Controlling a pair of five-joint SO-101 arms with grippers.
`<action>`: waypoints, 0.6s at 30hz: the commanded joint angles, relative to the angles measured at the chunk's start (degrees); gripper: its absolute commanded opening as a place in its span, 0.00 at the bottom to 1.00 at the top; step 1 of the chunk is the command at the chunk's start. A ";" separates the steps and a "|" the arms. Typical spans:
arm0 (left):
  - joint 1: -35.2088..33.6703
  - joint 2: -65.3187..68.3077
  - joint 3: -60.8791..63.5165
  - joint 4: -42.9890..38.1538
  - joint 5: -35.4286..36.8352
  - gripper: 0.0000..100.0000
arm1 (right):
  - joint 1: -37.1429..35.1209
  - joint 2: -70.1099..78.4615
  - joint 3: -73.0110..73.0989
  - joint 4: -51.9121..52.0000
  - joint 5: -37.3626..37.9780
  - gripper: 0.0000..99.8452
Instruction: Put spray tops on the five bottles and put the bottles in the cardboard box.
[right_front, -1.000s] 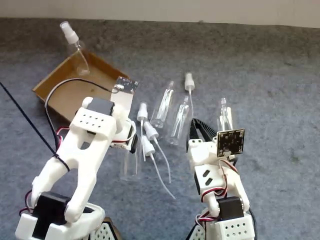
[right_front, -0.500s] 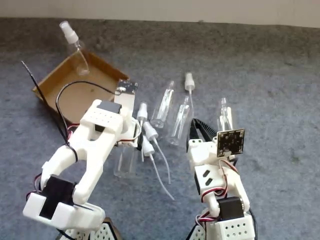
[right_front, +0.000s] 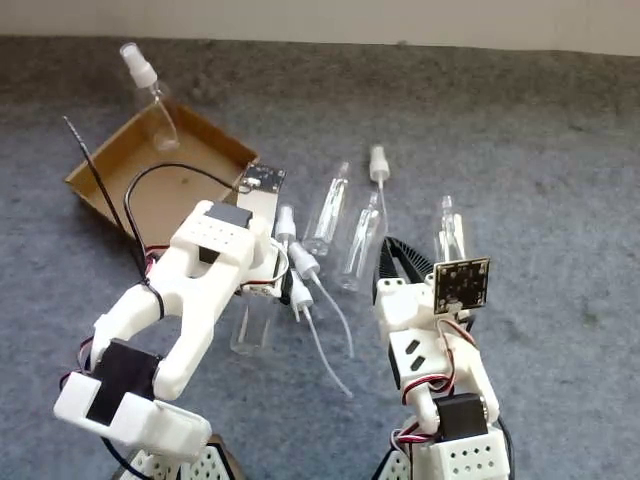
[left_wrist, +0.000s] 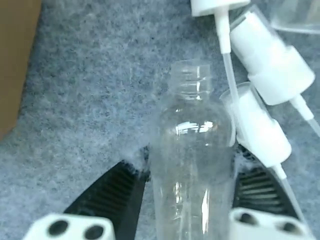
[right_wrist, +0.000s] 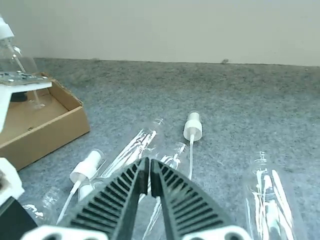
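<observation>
Just beside bottle (left_wrist: 192, 165), spray tops (left_wrist: 272, 60)

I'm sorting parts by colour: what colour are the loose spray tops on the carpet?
White; the spray tops show best in the left wrist view.

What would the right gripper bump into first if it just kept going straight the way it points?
Probably the clear bottle lying just beyond the right gripper's closed tips, beside the loose spray top. Depth is hard to judge, so it might pass just over it.
</observation>
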 joint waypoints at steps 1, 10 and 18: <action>0.75 1.54 0.92 -2.81 0.35 0.17 | 0.66 -0.66 8.40 -1.27 -0.18 0.01; 0.66 1.63 0.92 -2.55 -6.33 0.18 | 0.66 -0.66 8.40 -1.27 -0.18 0.01; -1.89 1.45 0.92 -2.55 -13.89 0.17 | 0.66 -0.66 8.40 -1.27 -0.18 0.01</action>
